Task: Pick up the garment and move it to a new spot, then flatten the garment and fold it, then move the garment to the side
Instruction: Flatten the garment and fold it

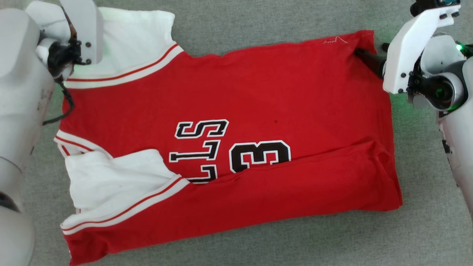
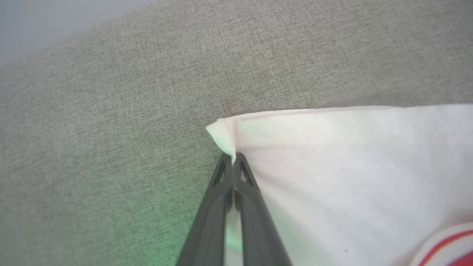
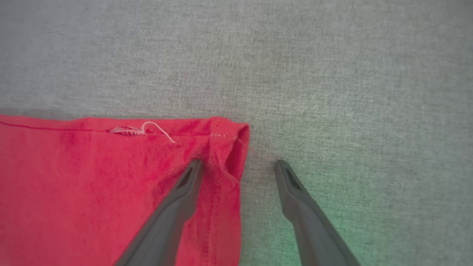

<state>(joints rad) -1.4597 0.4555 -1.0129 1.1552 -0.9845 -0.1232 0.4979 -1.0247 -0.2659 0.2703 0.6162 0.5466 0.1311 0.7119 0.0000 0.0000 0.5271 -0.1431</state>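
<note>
Red soft-cloth T-shirt [image 1: 236,111] lies partly folded on a grey woven surface [image 1: 258,29], left gripper [image 2: 233,162] pinching only a white sleeve tip [image 2: 221,136], right gripper [image 3: 239,163] straddling the hem corner [image 3: 229,140] with jaws apart, so either corner could slip when lifted.

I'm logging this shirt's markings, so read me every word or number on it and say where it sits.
"LLS": black, white-edged letters on the garment, lying sideways; the lowest L is partly under a folded flap.
"3": a matching numeral beside them, its edge under the same fold.
Nothing else is readable.
</note>
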